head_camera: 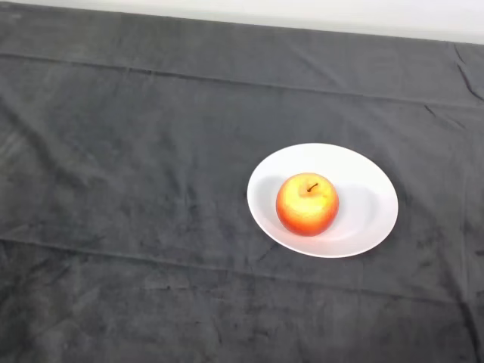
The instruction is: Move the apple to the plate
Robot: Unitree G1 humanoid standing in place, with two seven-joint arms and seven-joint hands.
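A red and yellow apple (307, 204) sits upright, stem up, on a white round plate (368, 200) right of the middle of the table. The apple rests on the plate's left half.
A dark grey cloth (121, 189) with creases covers the whole table. The table's far edge meets a pale wall (302, 11) at the top of the view.
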